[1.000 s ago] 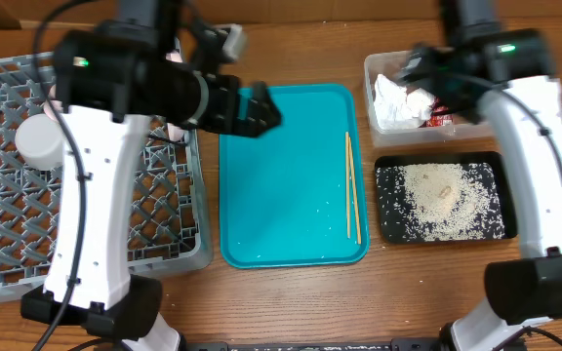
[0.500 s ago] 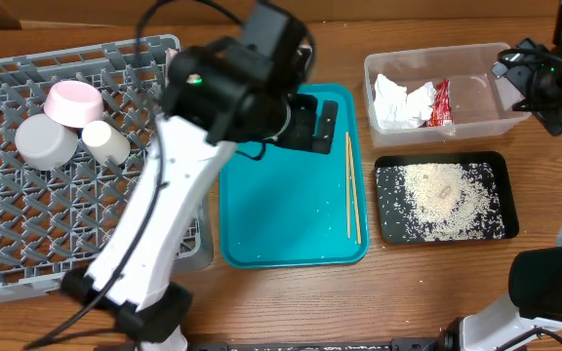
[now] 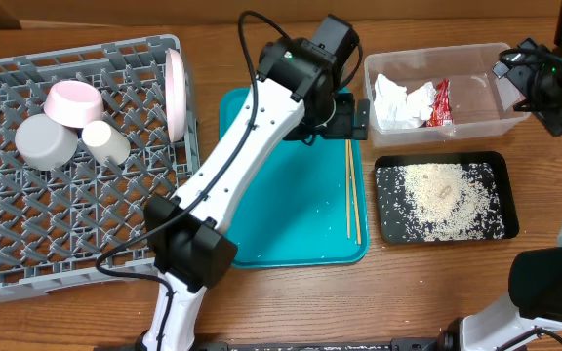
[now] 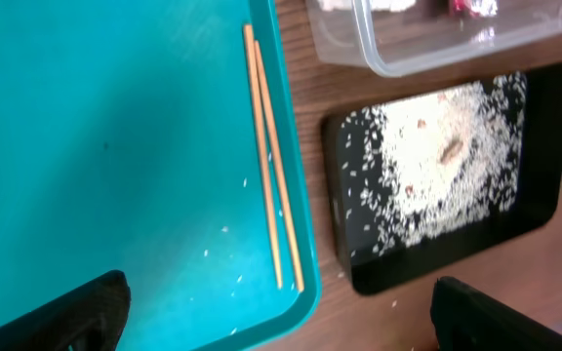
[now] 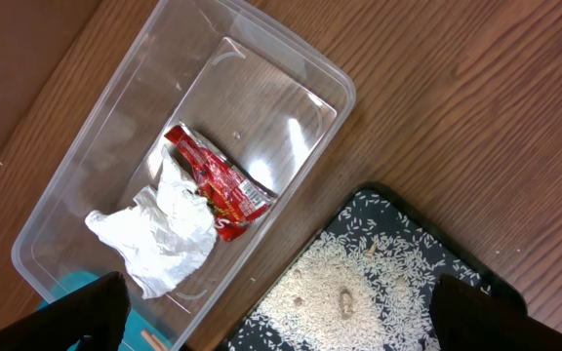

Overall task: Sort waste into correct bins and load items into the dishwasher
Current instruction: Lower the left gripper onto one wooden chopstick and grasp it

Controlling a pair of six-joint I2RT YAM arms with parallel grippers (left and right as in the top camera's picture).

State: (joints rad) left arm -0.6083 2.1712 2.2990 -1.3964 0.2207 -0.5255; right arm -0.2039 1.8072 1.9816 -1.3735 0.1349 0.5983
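We are holding our left fingers [image 4: 66, 322] spread wide and empty, with the chopsticks [image 4: 265, 166] lying on the teal tray [image 4: 115, 146] just ahead, between them.

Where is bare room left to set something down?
The dish rack's near half, below the grey bowl and white cup, is bare. The teal tray is free left of the chopsticks, though the left arm crosses it. Crowded: black tray, covered in rice.

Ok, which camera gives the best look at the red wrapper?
The right wrist view: the red wrapper lies whole and close in the clear tub, beside the napkin. Overhead shows it small; the left wrist view catches only a blurred sliver at its top edge.
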